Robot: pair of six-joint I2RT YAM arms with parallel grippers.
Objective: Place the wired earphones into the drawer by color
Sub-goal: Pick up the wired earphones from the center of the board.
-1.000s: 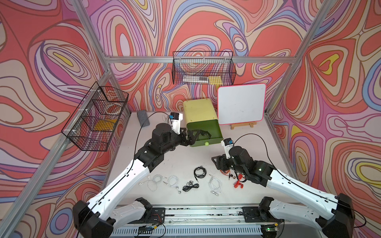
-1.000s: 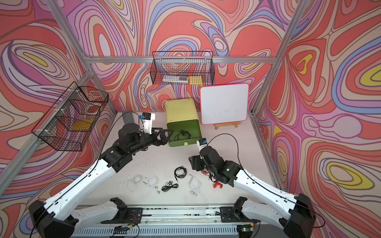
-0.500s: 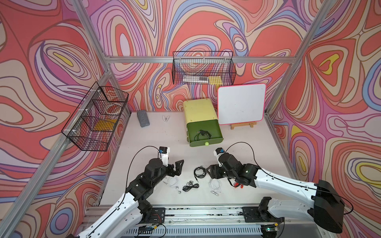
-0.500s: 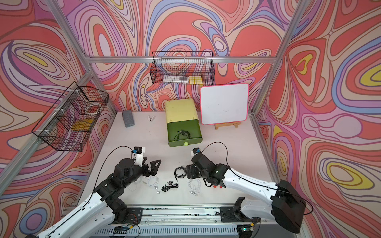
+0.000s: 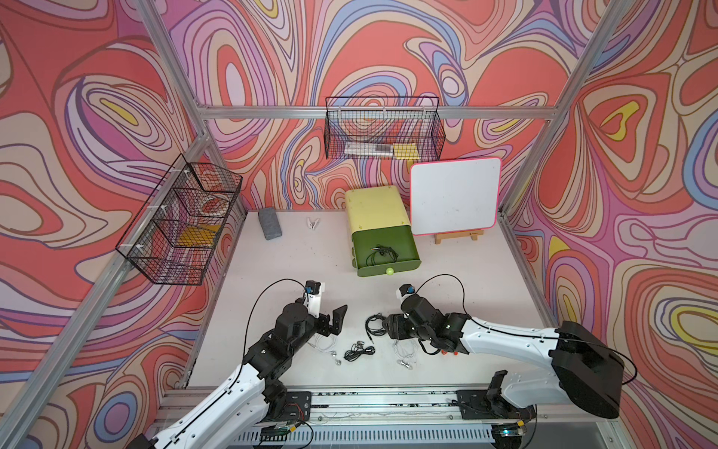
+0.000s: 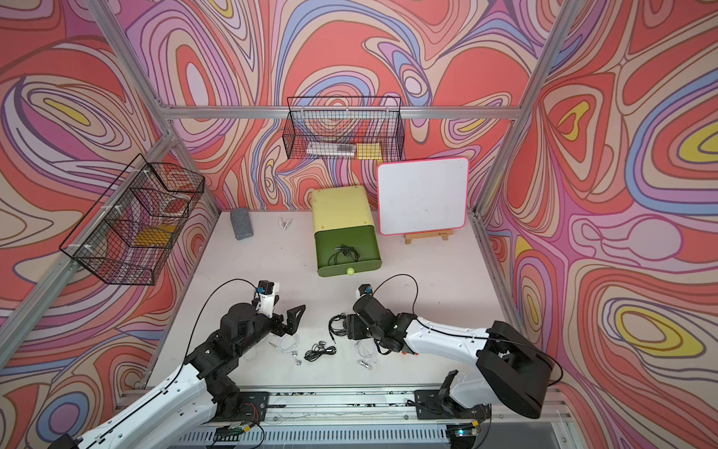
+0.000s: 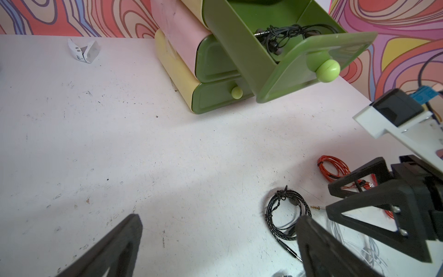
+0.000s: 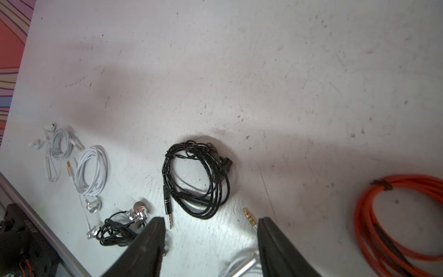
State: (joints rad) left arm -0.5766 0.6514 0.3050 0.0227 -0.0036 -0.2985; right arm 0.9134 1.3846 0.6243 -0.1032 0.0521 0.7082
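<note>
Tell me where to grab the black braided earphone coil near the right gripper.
Pinch across the bunched strands of the black braided coil on its earbud side, coming straight down: it lies flat on the table, and the jack plug trails loose.

Earphone coils (image 8: 196, 178) lie on table (image 8: 239, 60); a seemingly black set (image 5: 382, 252) in drawer (image 5: 408, 247).

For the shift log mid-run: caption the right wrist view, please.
Right claw open over the table, a black earphone coil just ahead, white coils and an orange coil flanking it.
</note>
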